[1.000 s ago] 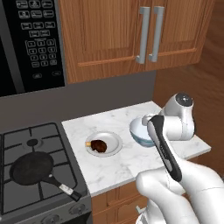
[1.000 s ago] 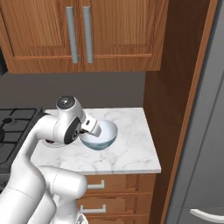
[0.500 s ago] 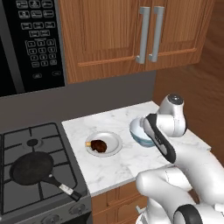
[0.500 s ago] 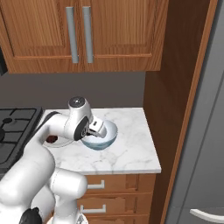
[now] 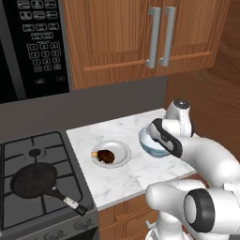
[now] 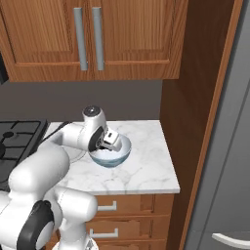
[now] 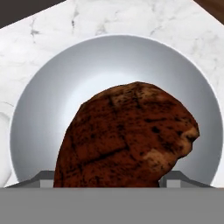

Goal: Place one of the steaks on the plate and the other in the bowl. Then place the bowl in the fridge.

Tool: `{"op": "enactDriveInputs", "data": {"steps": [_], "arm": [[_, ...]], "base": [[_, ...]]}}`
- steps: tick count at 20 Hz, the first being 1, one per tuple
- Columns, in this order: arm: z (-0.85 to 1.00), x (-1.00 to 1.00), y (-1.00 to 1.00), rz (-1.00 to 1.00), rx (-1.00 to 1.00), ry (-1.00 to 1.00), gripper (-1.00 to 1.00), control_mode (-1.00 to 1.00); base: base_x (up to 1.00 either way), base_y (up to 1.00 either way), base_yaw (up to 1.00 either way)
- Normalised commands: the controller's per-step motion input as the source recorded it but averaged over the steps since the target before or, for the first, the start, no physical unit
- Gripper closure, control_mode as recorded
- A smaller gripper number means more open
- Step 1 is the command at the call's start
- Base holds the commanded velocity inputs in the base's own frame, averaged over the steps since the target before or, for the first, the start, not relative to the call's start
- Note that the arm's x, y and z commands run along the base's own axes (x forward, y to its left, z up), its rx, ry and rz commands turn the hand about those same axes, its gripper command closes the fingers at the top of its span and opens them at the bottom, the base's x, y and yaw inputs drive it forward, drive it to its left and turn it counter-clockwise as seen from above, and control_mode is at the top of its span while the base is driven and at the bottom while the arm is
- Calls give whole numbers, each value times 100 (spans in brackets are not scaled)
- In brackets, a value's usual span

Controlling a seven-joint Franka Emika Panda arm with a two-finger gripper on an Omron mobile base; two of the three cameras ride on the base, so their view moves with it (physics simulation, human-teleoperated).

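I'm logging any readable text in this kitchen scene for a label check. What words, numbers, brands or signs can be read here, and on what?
Microwave keypad: rows of pale button markings, too small and blurred to read.
Nothing can be read on the cabinet doors, the marble counter, the frying pan, the plate, the bowl or the steaks.
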Motion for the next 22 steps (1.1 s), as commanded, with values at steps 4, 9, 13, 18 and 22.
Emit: {"op": "enactDriveInputs", "data": {"steps": [4,9,13,18,22], "arm": [[-31,37,-4,0,0,5,100,-100],[-20,33,-11,0,0,9,100,-100],[-16,26,-7,0,0,16,100,-100],[-24,24,0,0,0,9,100,-100],[-28,22,0,0,0,1,100,-100]], "base": [[0,0,0],[0,0,0],[0,0,0],[0,0,0],[0,0,0]]}}
